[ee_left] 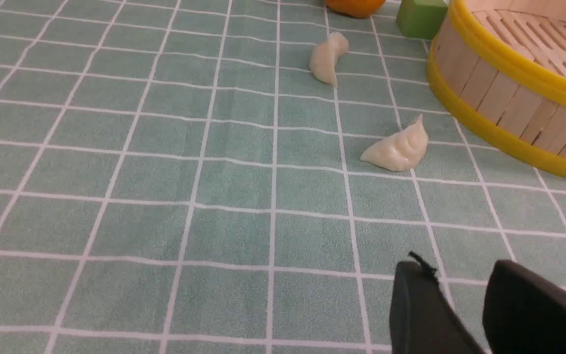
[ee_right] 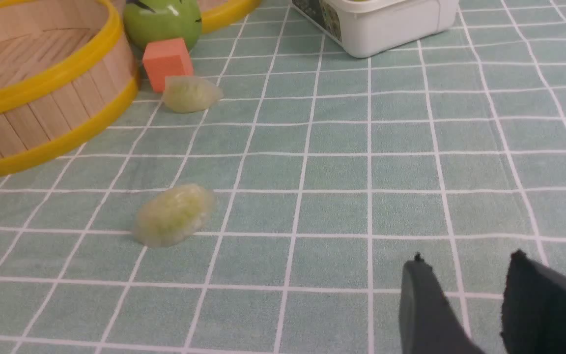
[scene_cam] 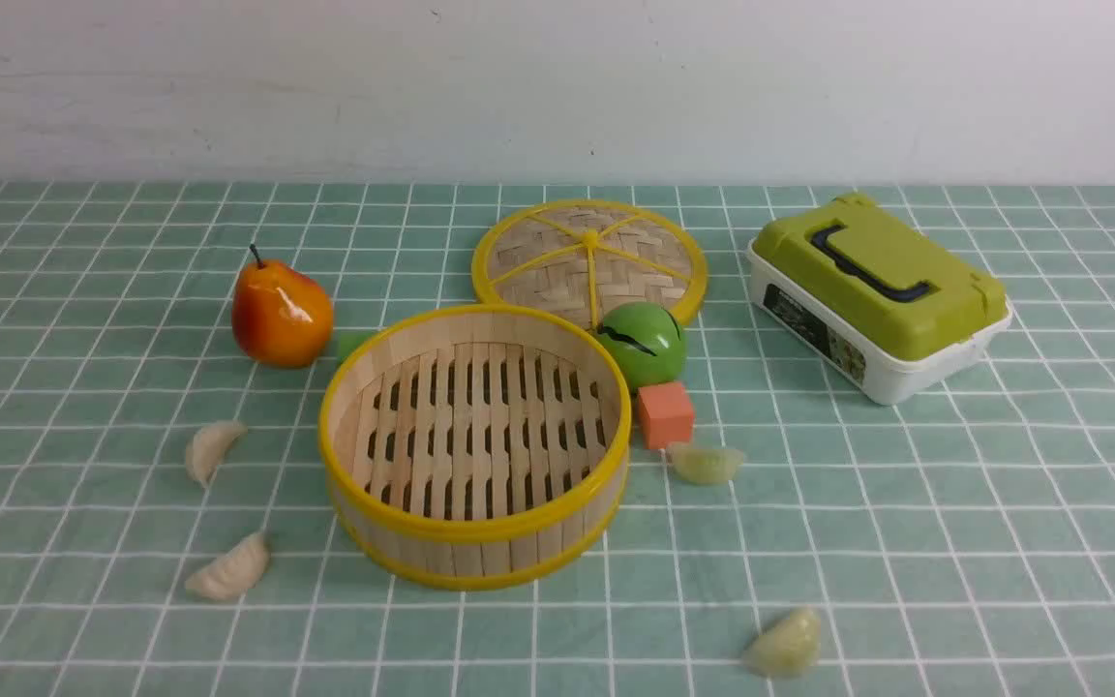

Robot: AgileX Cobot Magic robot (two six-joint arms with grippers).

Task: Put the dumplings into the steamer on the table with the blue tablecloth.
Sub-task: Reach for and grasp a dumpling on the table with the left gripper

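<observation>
The empty steamer [scene_cam: 475, 440] stands mid-table on the teal grid cloth [scene_cam: 954, 503]. Two creamy white dumplings lie left of it, one farther [scene_cam: 212, 450] and one nearer [scene_cam: 228, 571]. Two greenish dumplings lie right of it, one by the orange cube [scene_cam: 706, 463] and one near the front edge [scene_cam: 783, 643]. Neither gripper shows in the front view. In the left wrist view my left gripper [ee_left: 460, 275] is open and empty, short of the white dumplings [ee_left: 399, 147] [ee_left: 328, 57]. In the right wrist view my right gripper [ee_right: 467, 265] is open and empty, apart from the greenish dumplings [ee_right: 174, 214] [ee_right: 190, 93].
The flat woven lid [scene_cam: 589, 259] lies behind the steamer. A pear [scene_cam: 280, 312] stands at the left, with a green block [ee_left: 420, 17] behind the steamer wall. A green ball [scene_cam: 643, 342] and an orange cube [scene_cam: 665, 413] sit right of the steamer. A green-lidded white box [scene_cam: 877, 295] is at the far right.
</observation>
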